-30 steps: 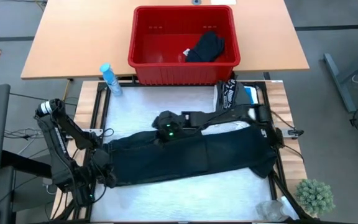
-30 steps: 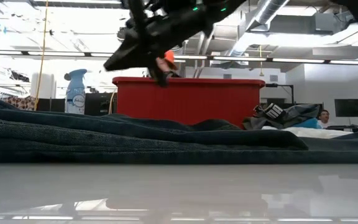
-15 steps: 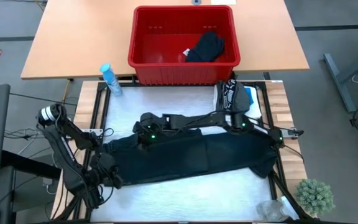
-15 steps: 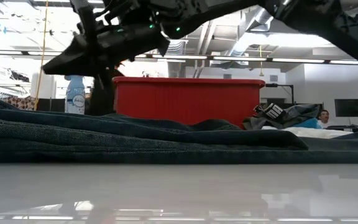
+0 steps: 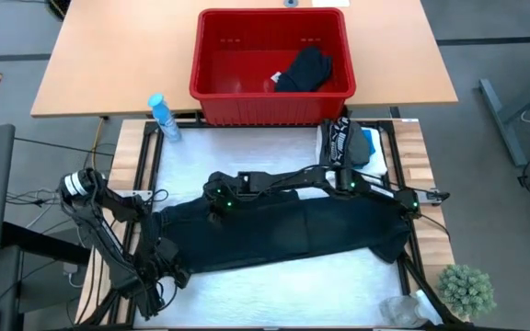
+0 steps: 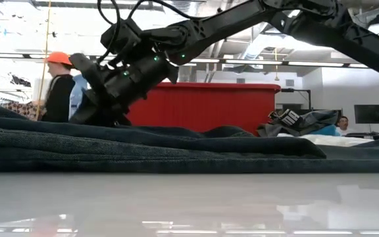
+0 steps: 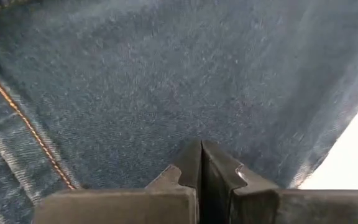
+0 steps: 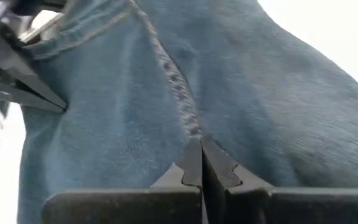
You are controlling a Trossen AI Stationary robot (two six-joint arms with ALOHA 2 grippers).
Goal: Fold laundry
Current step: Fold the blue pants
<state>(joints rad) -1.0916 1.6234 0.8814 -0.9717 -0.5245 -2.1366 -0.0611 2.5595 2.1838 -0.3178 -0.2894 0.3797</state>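
A pair of long dark denim trousers [image 5: 293, 234] from the laundry lies spread across the white mat, running from left to right. My left gripper [image 5: 171, 273] is shut and low over their near left corner. In its wrist view the tips [image 7: 201, 144] point at denim beside an orange-stitched seam [image 7: 23, 121]. My right gripper [image 5: 206, 196] is shut at the trousers' far left edge, slanting down, with its tips [image 8: 195, 144] on the line of a seam [image 8: 173, 81]. A black garment [image 5: 304, 70] lies in the red basket [image 5: 214, 87]. My left gripper has its shut fingertips [image 7: 191, 155] against the denim near the trousers' near left corner, coming steeply from above. No cloth shows between the fingers, and I cannot tell whether they press the cloth. My right gripper has its shut tips [image 8: 190, 152] by the seam, slanting down from the table's right. I cannot tell whether they touch it.
The red basket stands on the wooden table beyond the mat. A blue spray bottle [image 5: 160, 116] stands far left. Folded black-and-white and blue garments [image 5: 348, 142] lie far right, and a small plant [image 5: 467, 290] stands near right. A person in an orange cap [image 6: 58, 89] stands behind the table.
My right gripper has swung toward the table's left edge and sunk onto the trousers' far left edge, staying shut. My left gripper has come down and a little toward the near edge, to the trousers' near left corner. The trousers have kept their place. A person has walked left in the low view.
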